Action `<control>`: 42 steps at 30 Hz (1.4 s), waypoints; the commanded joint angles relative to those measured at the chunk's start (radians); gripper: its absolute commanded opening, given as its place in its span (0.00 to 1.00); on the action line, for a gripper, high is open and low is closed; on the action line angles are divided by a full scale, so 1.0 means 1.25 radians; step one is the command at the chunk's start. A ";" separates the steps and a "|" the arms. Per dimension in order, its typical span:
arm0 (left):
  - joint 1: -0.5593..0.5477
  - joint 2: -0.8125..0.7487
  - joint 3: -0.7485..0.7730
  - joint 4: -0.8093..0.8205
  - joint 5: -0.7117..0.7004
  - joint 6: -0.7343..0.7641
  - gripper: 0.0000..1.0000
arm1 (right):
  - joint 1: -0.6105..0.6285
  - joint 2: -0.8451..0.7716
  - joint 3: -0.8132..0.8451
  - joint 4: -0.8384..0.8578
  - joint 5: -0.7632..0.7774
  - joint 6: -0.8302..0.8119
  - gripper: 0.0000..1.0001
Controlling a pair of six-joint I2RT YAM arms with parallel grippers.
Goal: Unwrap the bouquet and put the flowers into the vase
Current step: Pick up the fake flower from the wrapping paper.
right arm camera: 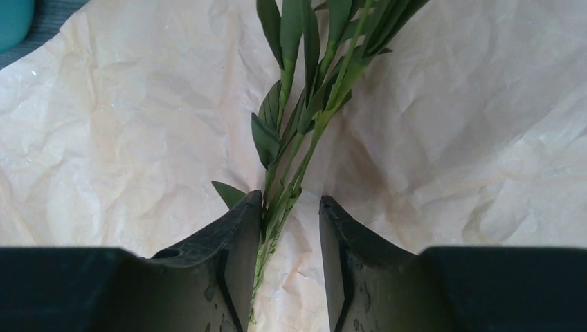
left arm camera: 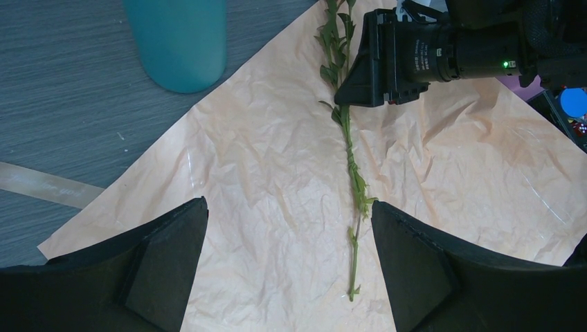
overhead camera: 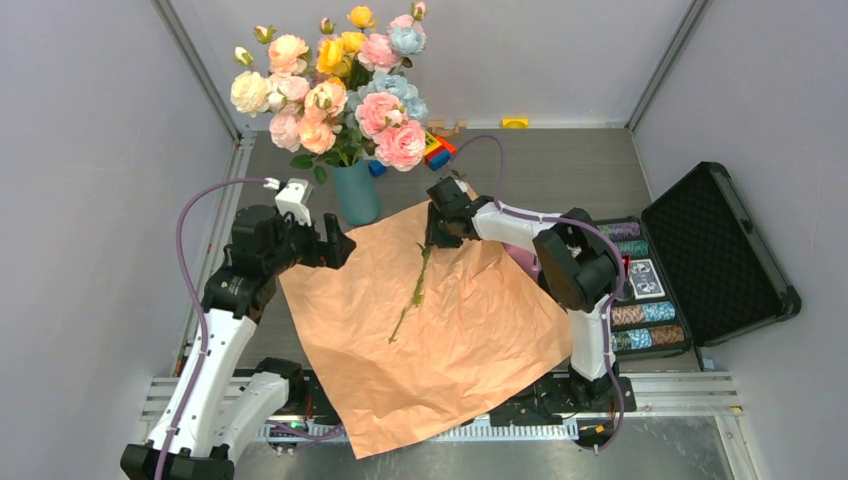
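**Stem straddled, vase mouth crowded**

Wrapping paper [overhead camera: 470,340] lies opened flat on the counter [overhead camera: 560,170], so the bouquet counts as unwrapped. One leafy green stem [overhead camera: 415,285] rests along the paper's middle. The right jaws stand narrowly apart astride its upper end. Leaves brush one pad [right arm camera: 235,242] and a gap shows at the other, so this is likely a pinch about to close, not a grip. The left jaws gape wide and empty above the paper's left edge, probably kept clear.

The vase [overhead camera: 357,195] stands just off the paper's far-left edge, near both arms. Its mouth is packed with blooms [overhead camera: 330,90], so room for another stem looks tight. An open chip case [overhead camera: 640,280] borders the paper on the right.
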 commanded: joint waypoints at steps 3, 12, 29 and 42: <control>0.004 -0.017 -0.002 0.005 -0.007 0.005 0.90 | 0.005 0.017 0.037 0.017 0.033 0.000 0.37; 0.004 -0.016 -0.005 0.010 0.016 -0.004 0.90 | 0.005 -0.011 0.002 0.072 0.006 0.016 0.07; -0.028 -0.079 -0.101 0.122 0.168 -0.372 0.86 | 0.090 -0.513 -0.324 0.255 -0.025 -0.064 0.00; -0.155 -0.117 -0.160 0.249 0.105 -0.539 0.87 | 0.276 -0.604 -0.341 0.362 0.058 -0.145 0.00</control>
